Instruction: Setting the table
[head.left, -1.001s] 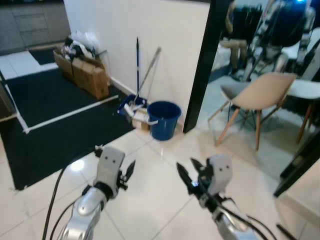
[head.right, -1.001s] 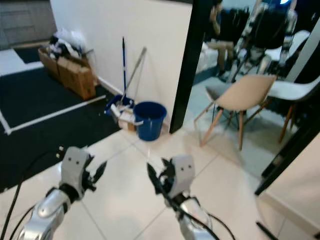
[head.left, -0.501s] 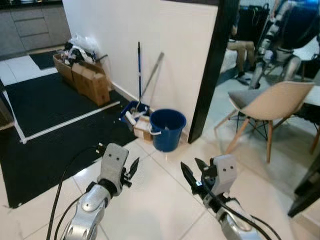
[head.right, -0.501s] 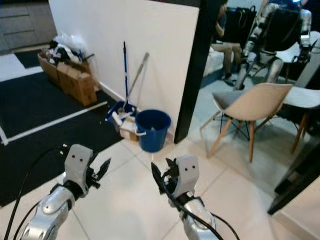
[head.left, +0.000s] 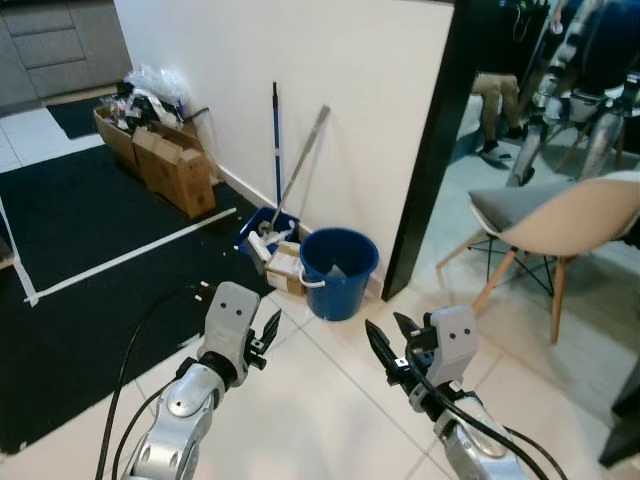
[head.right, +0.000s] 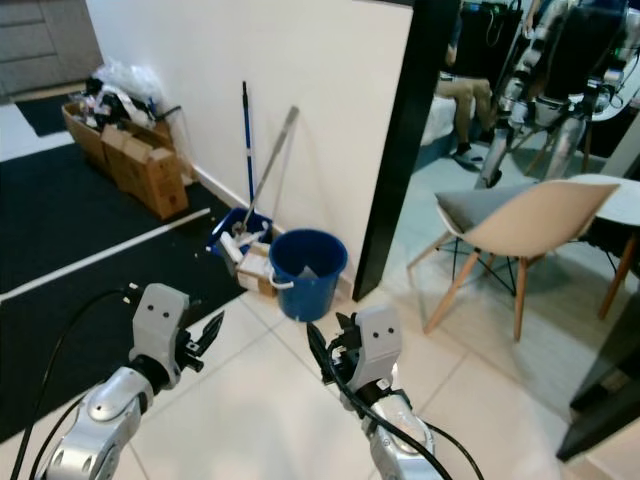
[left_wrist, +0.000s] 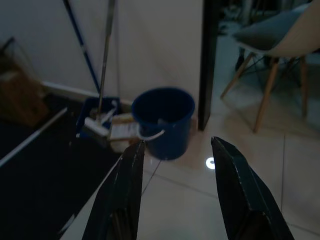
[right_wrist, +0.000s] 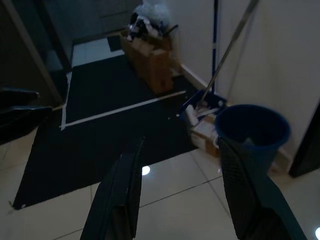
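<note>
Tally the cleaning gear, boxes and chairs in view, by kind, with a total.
Blue bucket: 1
Long-handled tools leaning on the wall: 2
Cardboard boxes: 2
Wooden-legged chairs: 2
Total: 7

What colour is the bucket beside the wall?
Blue; the bucket shows best in the left eye view.

2 silver arms — black cables, black-fingered left gripper (head.left: 262, 338)

White tiled floor (head.left: 330, 400) meets a black mat (head.left: 90, 240), white wall (head.left: 330, 90), and a wooden-legged chair (head.left: 560, 215).
</note>
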